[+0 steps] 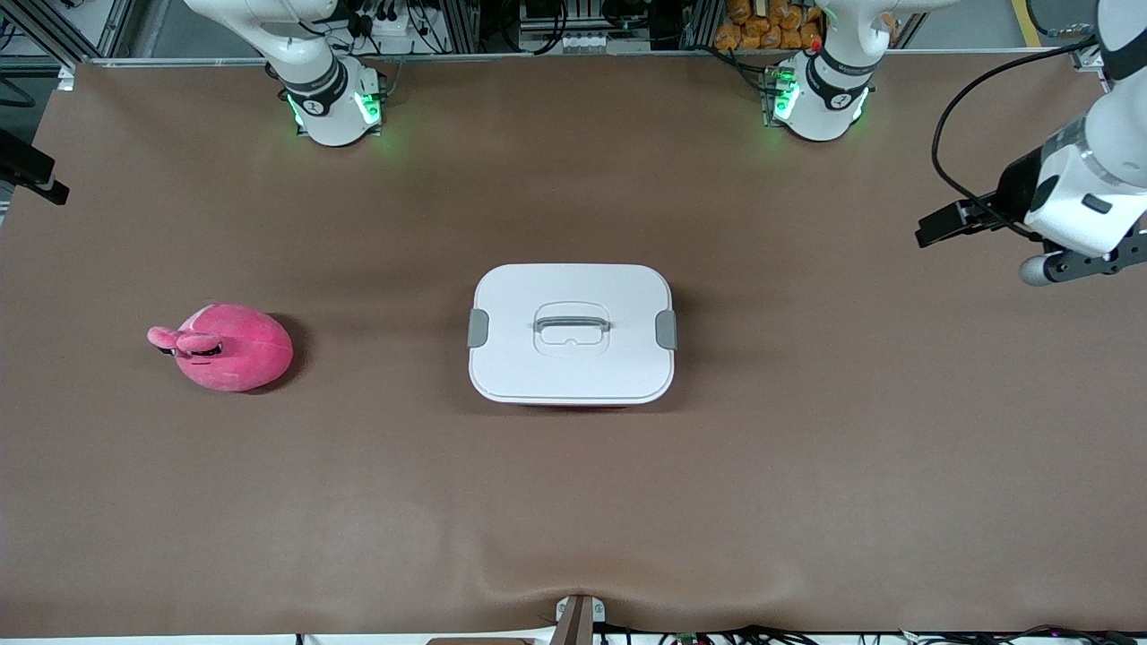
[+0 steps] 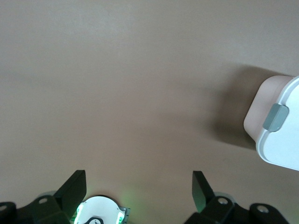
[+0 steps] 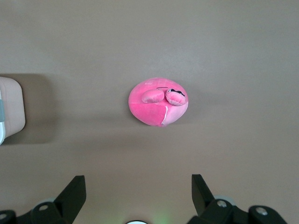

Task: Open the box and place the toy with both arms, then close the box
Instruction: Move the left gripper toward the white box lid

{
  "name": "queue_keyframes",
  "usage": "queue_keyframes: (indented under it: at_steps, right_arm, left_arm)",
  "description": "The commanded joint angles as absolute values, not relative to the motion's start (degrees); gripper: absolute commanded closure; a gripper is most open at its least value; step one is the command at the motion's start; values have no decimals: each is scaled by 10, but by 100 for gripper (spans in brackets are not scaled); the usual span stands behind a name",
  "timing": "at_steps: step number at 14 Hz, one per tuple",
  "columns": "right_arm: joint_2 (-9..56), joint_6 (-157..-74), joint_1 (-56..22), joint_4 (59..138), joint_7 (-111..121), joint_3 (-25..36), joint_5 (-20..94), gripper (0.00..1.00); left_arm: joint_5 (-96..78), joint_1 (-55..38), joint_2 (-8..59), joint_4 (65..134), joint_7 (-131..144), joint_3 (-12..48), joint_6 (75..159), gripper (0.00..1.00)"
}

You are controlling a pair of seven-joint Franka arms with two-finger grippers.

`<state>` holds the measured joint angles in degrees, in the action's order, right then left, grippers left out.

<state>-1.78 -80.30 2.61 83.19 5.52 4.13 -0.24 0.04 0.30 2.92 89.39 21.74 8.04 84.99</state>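
Front view: the box (image 1: 571, 333) is sitting at mid-table with its white lid (image 1: 571, 309) seated and both grey clips (image 1: 666, 330) lying against its short sides. The toy (image 1: 224, 347) is lying on the brown table (image 1: 806, 466) at the box's 9 o'clock, well apart from it, toward the right arm's end. The left gripper (image 1: 954, 219) is hanging high over the table edge at the box's 3 o'clock side, touching nothing. The right arm is showing only its base and, at the left edge of this view, its gripper's fingertips.

Left wrist view: the left gripper (image 2: 139, 184) is holding its fingers (image 2: 74, 186) spread wide over bare table, nothing between them. One corner of the box, with a clip, is showing at the frame's 3 o'clock, well clear of the fingers.

Right wrist view: the right gripper (image 3: 138, 189) is hovering above the toy (image 3: 158, 101), fingers spread, empty. A corner of the box (image 3: 11, 109) is peeking in at 9 o'clock.

Progress, as judged: nothing is done yet. Unclipping, lifting the lid, placing the toy and closing all remain.
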Motion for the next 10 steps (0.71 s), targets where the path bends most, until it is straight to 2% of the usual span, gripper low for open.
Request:
queue_keyframes:
  at_steps: [1,10]
  right_arm:
    - [-15,-802,31,826,47,35,-1,0]
    - [-15,-803,29,825,47,35,-1,0]
  left_arm:
    - [-8,4,32,896,253,96,863,0]
    - [0,3,54,896,422,153,893,0]
